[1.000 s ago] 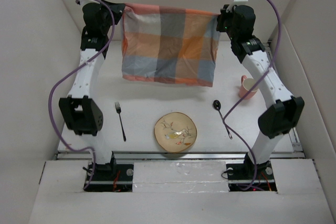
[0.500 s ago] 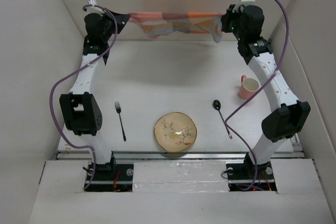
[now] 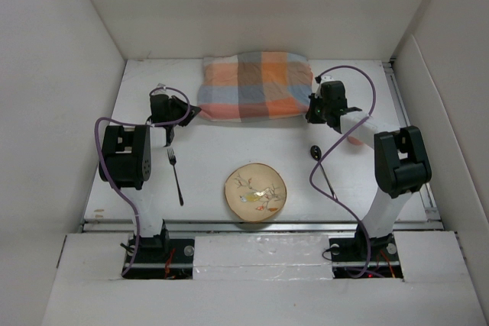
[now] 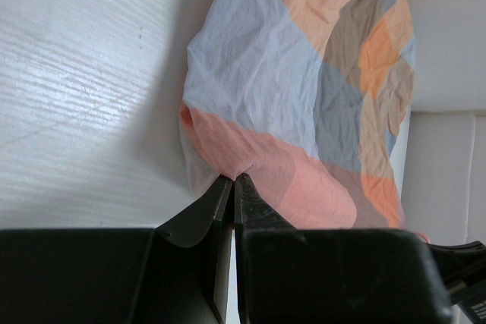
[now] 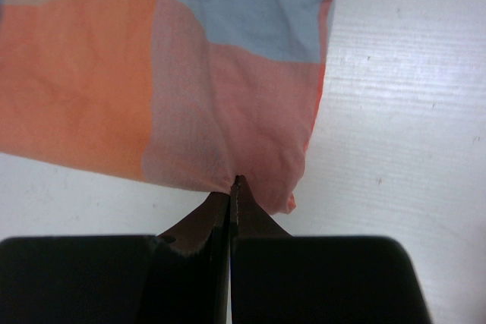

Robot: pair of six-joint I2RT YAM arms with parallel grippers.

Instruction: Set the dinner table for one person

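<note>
The orange-and-blue-grey checked cloth is spread out, its near edge still held above the back middle of the white dinner table. My left gripper is low at the cloth's near left corner and shut on it; in the left wrist view the fingertips pinch the pink edge of the cloth. My right gripper is low at the near right corner and shut on it; in the right wrist view the fingertips pinch the cloth hem.
A decorated plate sits near the front middle. A fork lies to its left and a dark spoon to its right. A sliver of a pink cup shows behind the right arm. White walls enclose the table.
Both arms have come down from high at the back, where they held the cloth stretched in the air. The cloth is now being lowered onto the table with both grippers still pinching its near corners.
</note>
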